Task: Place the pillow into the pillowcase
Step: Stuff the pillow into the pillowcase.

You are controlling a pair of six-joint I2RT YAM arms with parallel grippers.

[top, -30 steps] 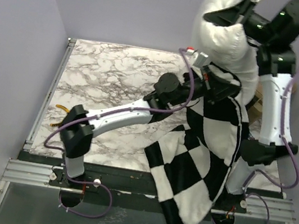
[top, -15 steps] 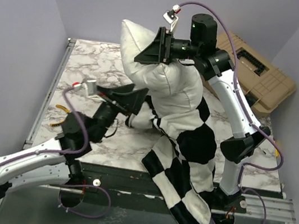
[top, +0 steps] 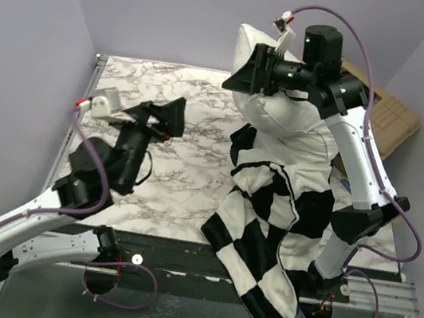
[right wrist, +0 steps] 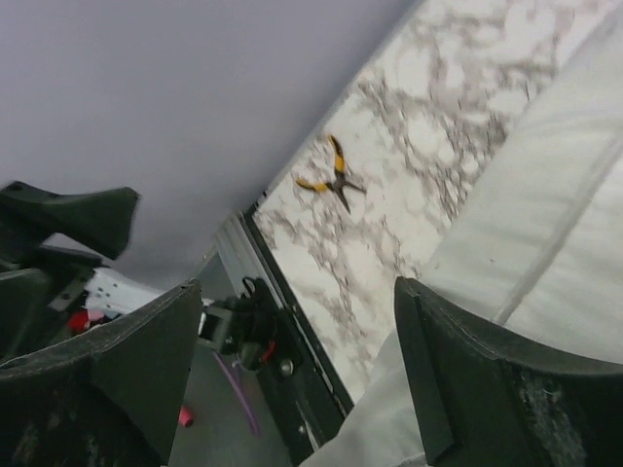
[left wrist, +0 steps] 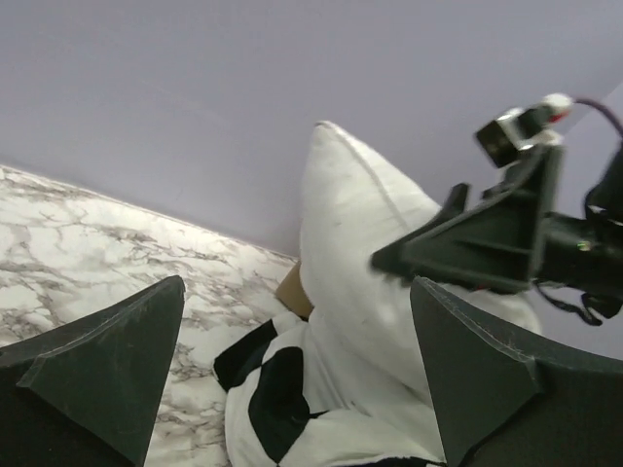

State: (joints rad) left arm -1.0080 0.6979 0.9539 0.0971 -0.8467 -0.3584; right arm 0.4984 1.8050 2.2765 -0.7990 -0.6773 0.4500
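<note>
We see the puffy white pillow [top: 286, 122] standing at the marble tabletop's [top: 167, 87] right side, its lower part inside the limp checkerboard pillowcase [top: 264, 240] — which trails over the tabletop's near edge. Above the tabletop, left hand [top: 174, 114] and right hand [top: 246, 69] gape open, grasping nothing.

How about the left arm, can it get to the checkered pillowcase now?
Probably yes. The left gripper is open and faces the pillowcase, with only marble table between them. The right gripper sits about as high, by the pillow.
</note>
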